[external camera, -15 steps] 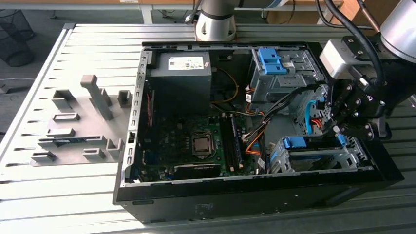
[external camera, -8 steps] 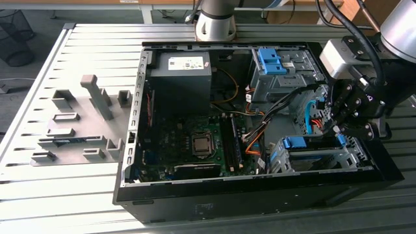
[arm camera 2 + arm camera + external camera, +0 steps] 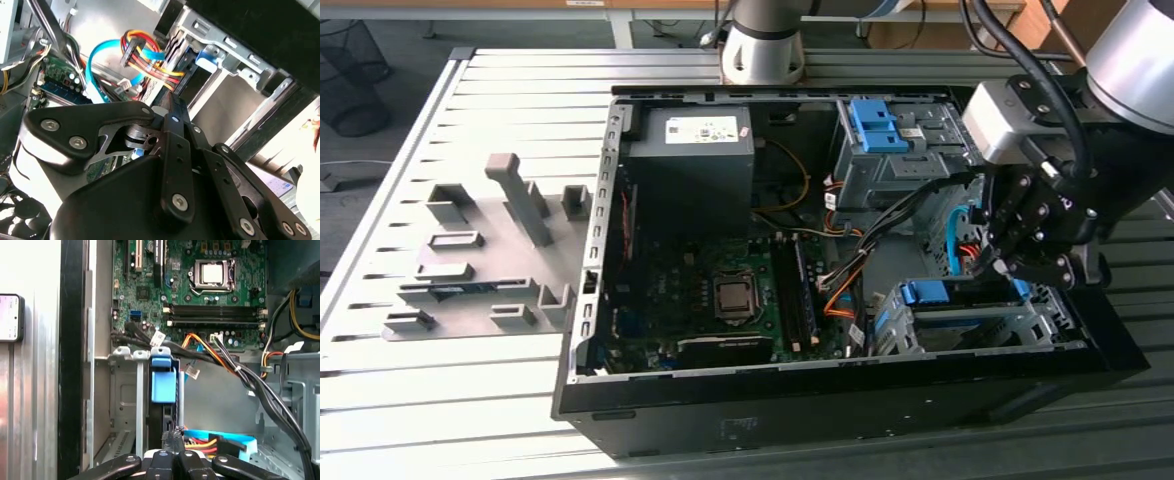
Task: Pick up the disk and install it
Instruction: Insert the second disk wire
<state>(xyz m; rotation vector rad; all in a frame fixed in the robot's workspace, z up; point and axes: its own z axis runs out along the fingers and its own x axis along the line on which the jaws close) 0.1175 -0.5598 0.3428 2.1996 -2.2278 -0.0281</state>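
Gripper [image 3: 1025, 262] down inside open computer case [image 3: 720, 420], at the metal drive cage [image 3: 974, 330] on the exterior view's right. Fingers look clenched together, tips at the disk [image 3: 163, 410], which sits edge-on in the cage slot, blue rail [image 3: 163, 382] showing. Orange and blue cables [image 3: 220, 442] beside it. Motherboard [image 3: 200, 290] beyond. Grey fixture block [image 3: 494, 250] on slatted table [image 3: 400, 400], well apart.

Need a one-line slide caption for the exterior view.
Arm's gripper poised over the blue-railed disk in the drive cage of an open computer case.
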